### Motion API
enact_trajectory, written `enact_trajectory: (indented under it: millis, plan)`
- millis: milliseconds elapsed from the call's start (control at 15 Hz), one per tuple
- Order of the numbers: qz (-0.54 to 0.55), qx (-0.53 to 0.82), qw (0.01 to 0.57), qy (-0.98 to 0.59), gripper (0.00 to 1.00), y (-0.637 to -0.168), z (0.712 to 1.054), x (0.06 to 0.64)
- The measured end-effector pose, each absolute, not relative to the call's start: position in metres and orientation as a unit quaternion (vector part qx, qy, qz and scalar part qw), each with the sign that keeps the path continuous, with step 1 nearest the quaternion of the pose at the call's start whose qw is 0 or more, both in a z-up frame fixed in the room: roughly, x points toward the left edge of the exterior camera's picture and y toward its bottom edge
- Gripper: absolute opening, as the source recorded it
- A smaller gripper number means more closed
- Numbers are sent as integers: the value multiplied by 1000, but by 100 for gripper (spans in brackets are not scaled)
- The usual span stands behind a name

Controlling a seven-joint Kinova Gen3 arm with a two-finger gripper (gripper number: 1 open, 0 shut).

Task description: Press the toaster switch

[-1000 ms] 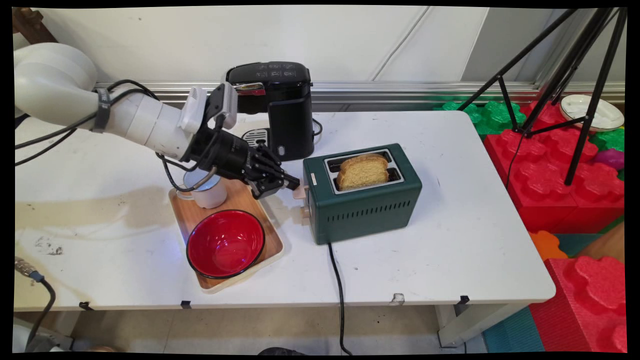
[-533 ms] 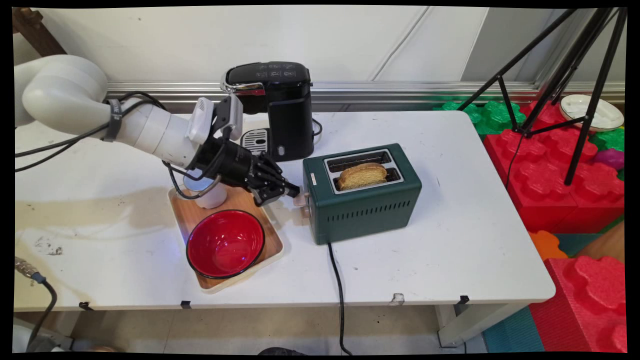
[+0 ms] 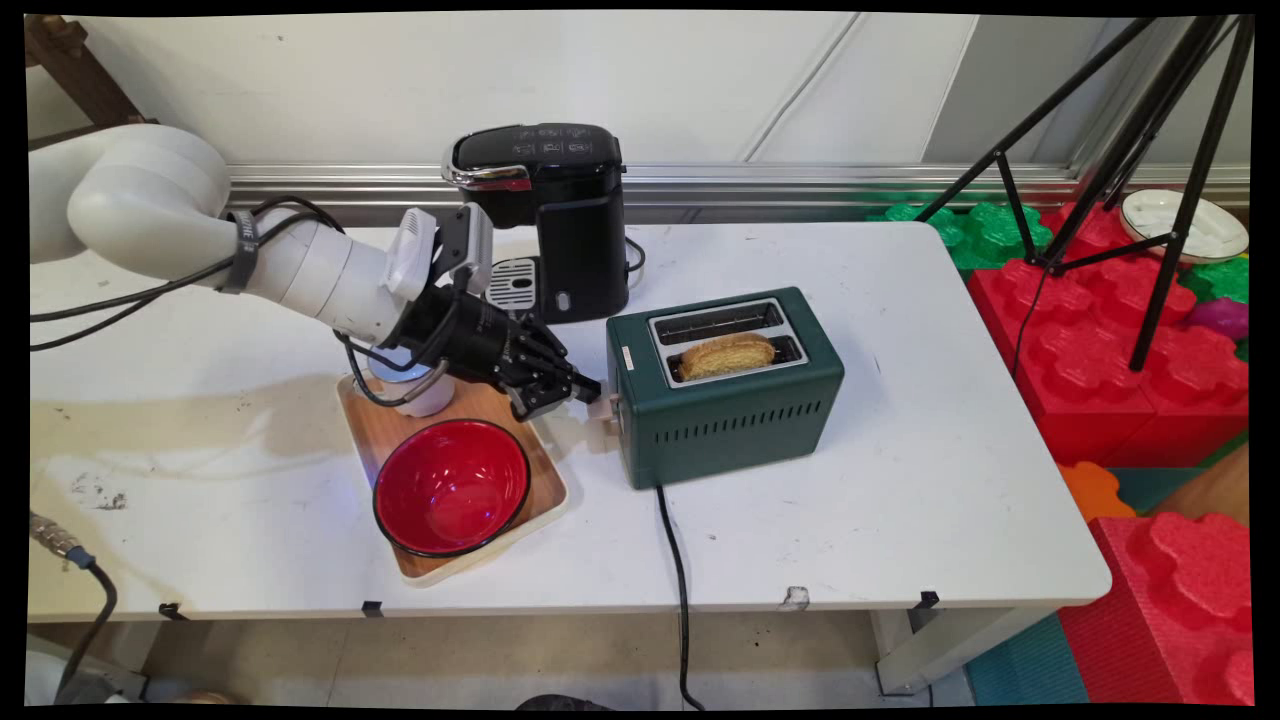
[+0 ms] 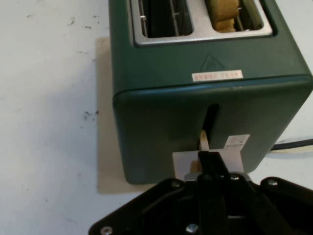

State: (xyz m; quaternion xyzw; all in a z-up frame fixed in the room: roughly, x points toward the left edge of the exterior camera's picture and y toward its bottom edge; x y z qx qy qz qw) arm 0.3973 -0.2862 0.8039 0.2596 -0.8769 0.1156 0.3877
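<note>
From my remote station, the white cup (image 3: pixel 420 395) on the wooden tray (image 3: pixel 545 490) sits largely hidden behind the gripper (image 3: pixel 590 390). The toaster (image 4: pixel 195 107) runs off the hand view's top edge, its bread slice (image 4: pixel 222 17) cut short. The label (image 4: pixel 216 75) is too small for me to read.

The dark green two-slot metal toaster (image 3: pixel 724 385) stands upright at the table's centre. Its pale lever (image 3: pixel 604 406), on the end at its 9 o'clock, sits low. A golden-brown toast slice (image 3: pixel 726 354) sits sunk in the near slot.
</note>
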Motion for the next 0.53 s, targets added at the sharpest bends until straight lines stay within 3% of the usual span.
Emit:
enact_trajectory:
  millis: [533]
  plan:
    - [114, 254, 384, -880, 0, -286, 799, 399]
